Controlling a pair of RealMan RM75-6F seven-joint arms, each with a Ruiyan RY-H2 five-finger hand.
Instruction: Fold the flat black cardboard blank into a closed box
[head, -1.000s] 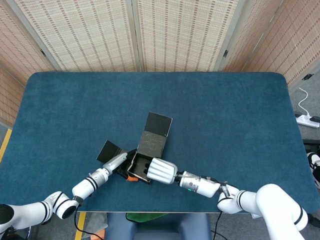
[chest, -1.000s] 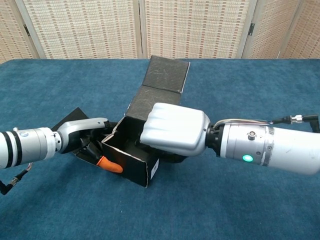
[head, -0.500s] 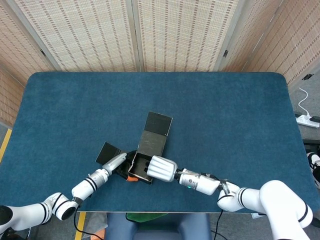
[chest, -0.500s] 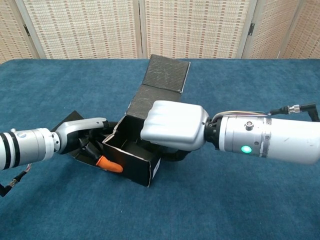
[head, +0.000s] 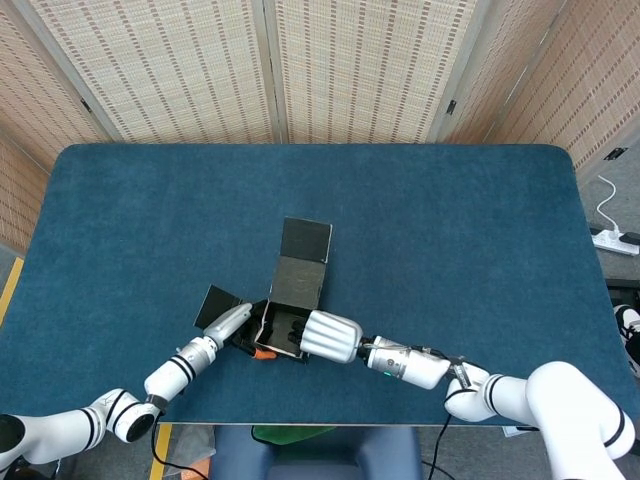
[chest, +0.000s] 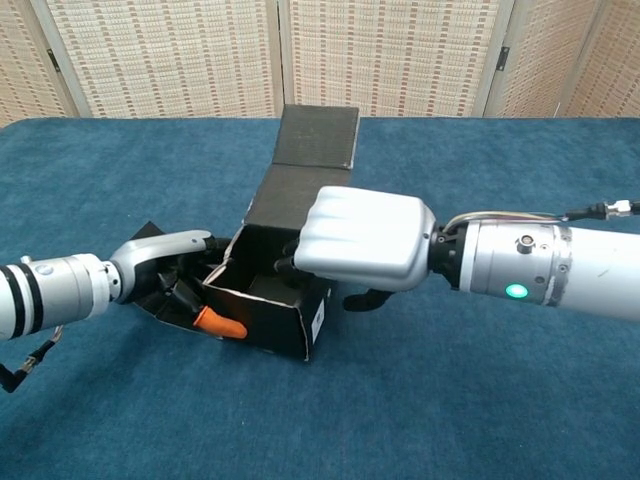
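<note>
The black cardboard box (chest: 262, 318) (head: 283, 335) stands half folded on the blue table, open at the top, its long lid flap (chest: 310, 150) (head: 302, 258) rising away toward the back. A side flap (chest: 150, 236) (head: 218, 301) tilts up to the left. My right hand (chest: 362, 240) (head: 330, 336) is against the box's right wall, its fingers curled down over the rim into the cavity. My left hand (chest: 175, 272) (head: 232, 327) holds the left wall, with an orange fingertip (chest: 220, 323) against the front panel.
Blue cloth covers the table (head: 450, 230), with woven screens behind it. A white power strip (head: 612, 238) lies on the floor past the right edge. The box sits close to the table's near edge.
The box has turned slightly and squared up; the lid flap now stands straighter toward the back. My right hand shifted right with the wall. The left hand stays at the left wall.
</note>
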